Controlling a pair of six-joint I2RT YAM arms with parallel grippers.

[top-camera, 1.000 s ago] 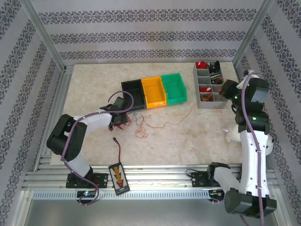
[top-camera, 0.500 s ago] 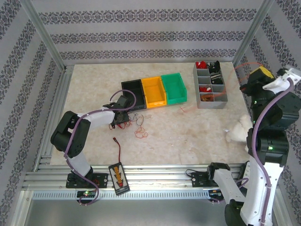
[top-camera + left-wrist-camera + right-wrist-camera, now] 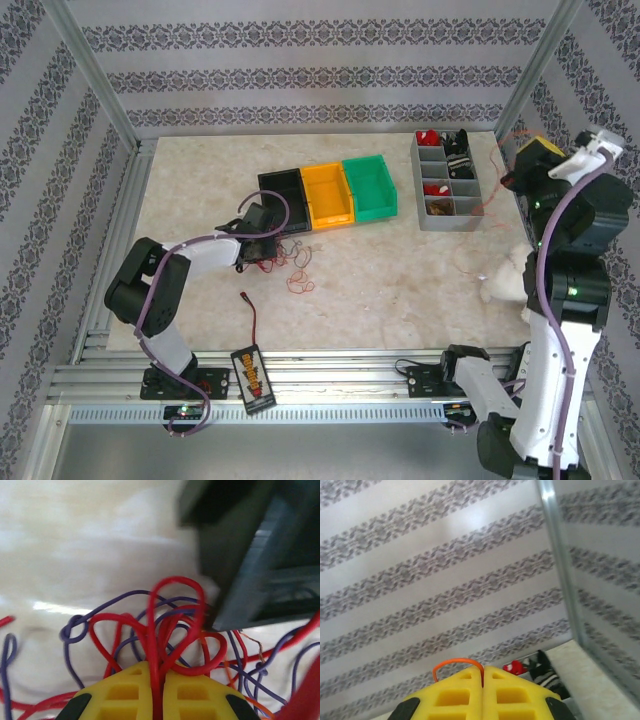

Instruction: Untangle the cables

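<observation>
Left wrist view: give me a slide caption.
Yellow left gripper shut on thin red cable loops, tangled with purple wires beside a black plastic bin.

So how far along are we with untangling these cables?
Done: one orange wire looks pulled clear of the pile, pinched in the shut right gripper, which is held up high. In hand: the left gripper is shut on red loops of the tangle beside the black bin. Left: that pile of red and purple wires is knotted together.
</observation>
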